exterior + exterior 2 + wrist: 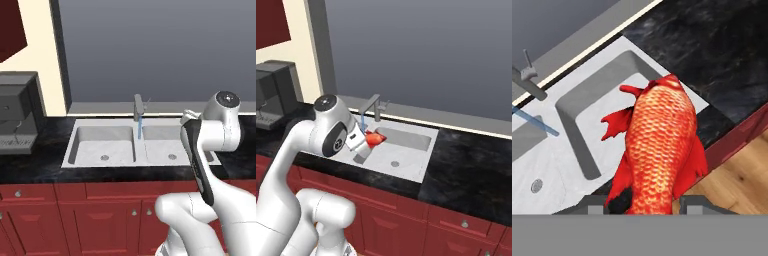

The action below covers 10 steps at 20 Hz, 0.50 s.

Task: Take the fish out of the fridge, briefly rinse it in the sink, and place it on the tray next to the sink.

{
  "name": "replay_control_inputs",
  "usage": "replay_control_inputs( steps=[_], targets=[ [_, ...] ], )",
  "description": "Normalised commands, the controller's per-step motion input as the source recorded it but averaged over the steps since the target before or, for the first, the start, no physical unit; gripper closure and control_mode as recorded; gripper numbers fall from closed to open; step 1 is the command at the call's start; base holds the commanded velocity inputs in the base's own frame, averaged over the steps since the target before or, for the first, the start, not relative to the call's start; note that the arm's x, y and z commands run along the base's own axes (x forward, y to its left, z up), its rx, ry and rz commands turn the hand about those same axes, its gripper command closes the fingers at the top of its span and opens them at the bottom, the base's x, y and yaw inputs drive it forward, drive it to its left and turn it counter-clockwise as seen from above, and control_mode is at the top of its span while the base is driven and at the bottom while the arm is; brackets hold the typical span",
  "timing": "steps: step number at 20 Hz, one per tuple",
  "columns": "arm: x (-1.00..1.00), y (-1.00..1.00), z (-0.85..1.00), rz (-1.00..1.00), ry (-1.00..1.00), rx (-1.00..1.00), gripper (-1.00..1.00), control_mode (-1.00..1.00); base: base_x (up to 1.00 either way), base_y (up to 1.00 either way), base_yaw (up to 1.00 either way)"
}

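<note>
Our hand (649, 204) had closed on the fish (659, 145), holding it over the sink (411, 145) beside the running faucet (372, 106).

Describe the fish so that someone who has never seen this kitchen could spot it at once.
Find the double-basin white sink set in the black counter under the wide grey window, with a thin stream running from its faucet. Above the sink's near edge, the white arm's gripper is shut on the fish. It is red-orange, scaly and finned, the only bright thing over the pale sink.
</note>
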Motion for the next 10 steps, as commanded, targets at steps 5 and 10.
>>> replay_control_inputs(
  steps=[5, 10],
  targets=[
    [0.0, 0.0, 0.0, 0.0, 0.0, 0.0, 1.0, 1.0, 0.58, -0.01, 0.04],
    [0.0, 0.0, 0.0, 0.0, 0.0, 0.0, 1.0, 1.0, 0.73, 0.03, 0.01]
  ],
)
